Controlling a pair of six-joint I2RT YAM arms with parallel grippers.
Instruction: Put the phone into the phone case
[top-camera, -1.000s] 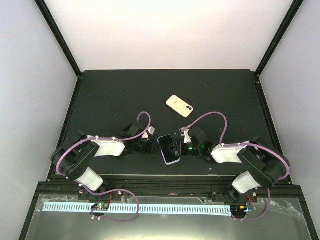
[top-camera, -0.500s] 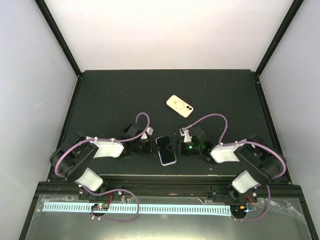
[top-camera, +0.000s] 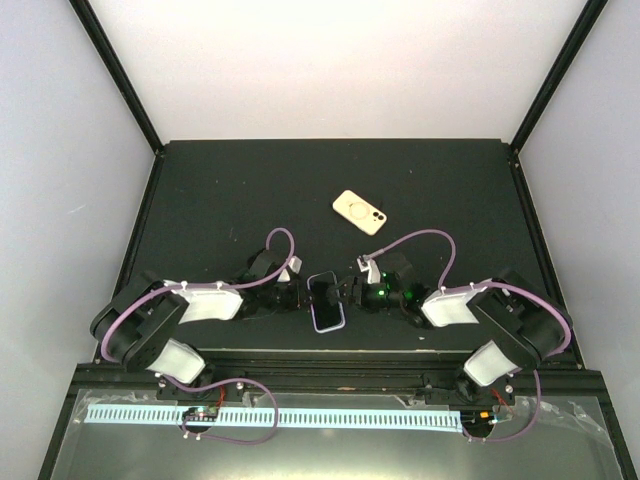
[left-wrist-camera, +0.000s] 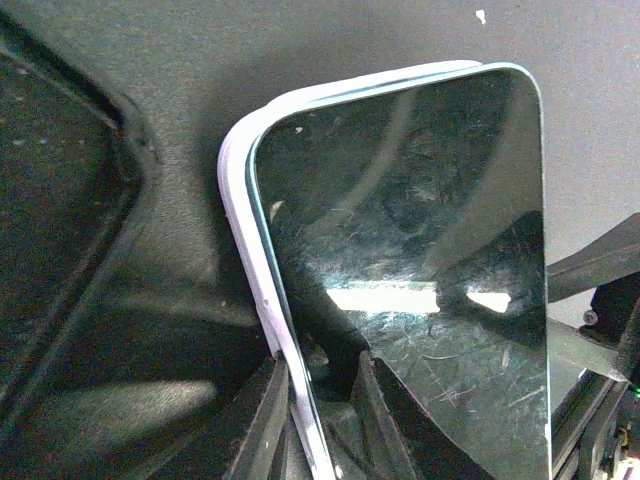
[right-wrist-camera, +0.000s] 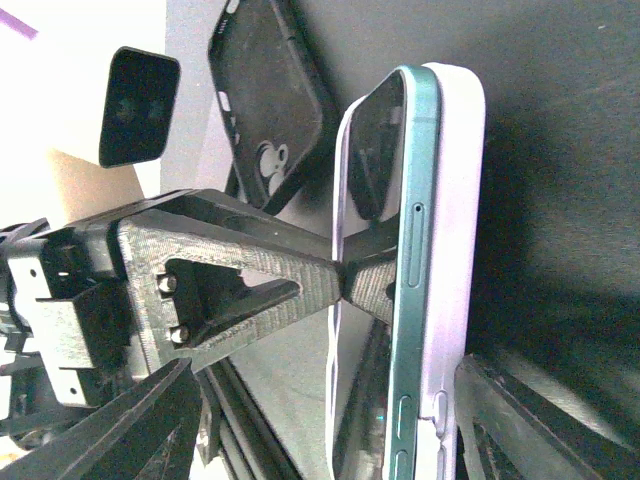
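- Currently: matte black table (top-camera: 250, 190), white walls (top-camera: 330, 60), black corner posts (top-camera: 120, 75).
- phone (top-camera: 327, 300) lower centre, teal edge against lavender case (right-wrist-camera: 455, 250).
- left gripper (top-camera: 307, 297) pinched on phone edge; right gripper (top-camera: 350, 292) jaws spread, straddling it.
- beige case (top-camera: 360, 211) upper centre, well apart.

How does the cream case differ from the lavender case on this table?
Colour: the cream case is pale yellow, the lavender case pale purple. Face: the cream case shows its ringed back, the lavender case holds a phone, screen up. Handling: the cream case lies untouched, the lavender case is pinched by the left gripper. Both are rounded rectangles.
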